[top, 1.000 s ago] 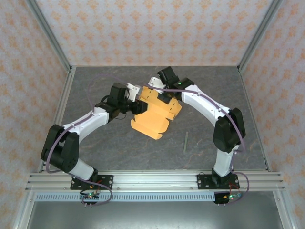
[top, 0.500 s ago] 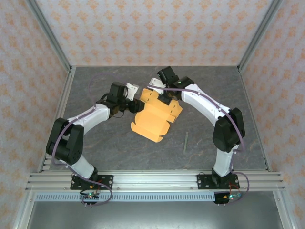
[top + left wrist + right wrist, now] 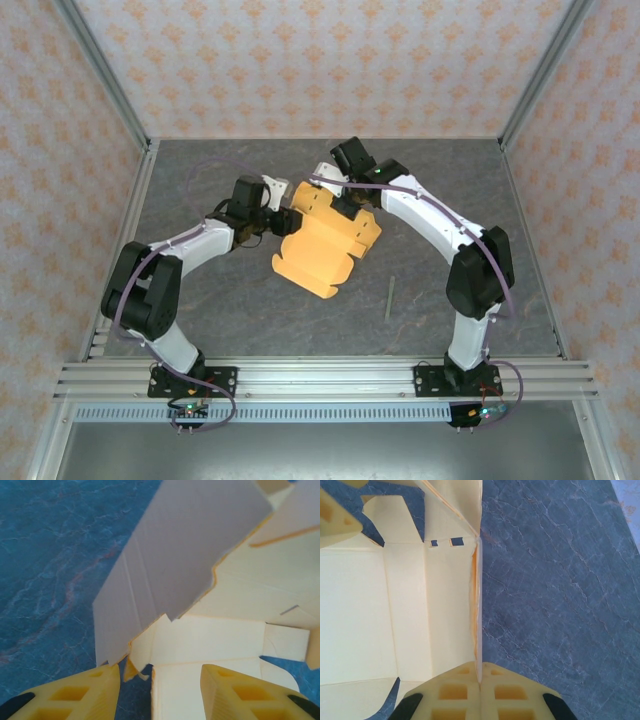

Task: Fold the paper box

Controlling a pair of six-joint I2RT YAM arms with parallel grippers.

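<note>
The left end effector (image 3: pixel 160 671) is moving down, part open and empty, beside the paper box (image 3: pixel 322 245), which the right end effector (image 3: pixel 480 674) keeps clamped by one wall above mid-counter (image 3: pixel 240 320), likely for a regrip.

paper box (image 3: pixel 320 245) perhaps above table (image 3: pixel 250 310), stick (image 3: pixel 389 298) right of it

1. The paper box (image 3: pixel 322 245): thin card, matt, orange on one face, pale cream on the other, creased sharply.
2. The left gripper's fingers (image 3: pixel 75 697) and the right gripper's fingers (image 3: pixel 455 695): yellow moulded plastic, dull, with hollow pockets.
3. The table (image 3: pixel 200 310): dark grey, stone-veined, smooth and matt.
4. The rails (image 3: pixel 320 378): bare brushed metal.
5. The arm shells (image 3: pixel 425 215): white and black plastic, faintly glossy.
</note>
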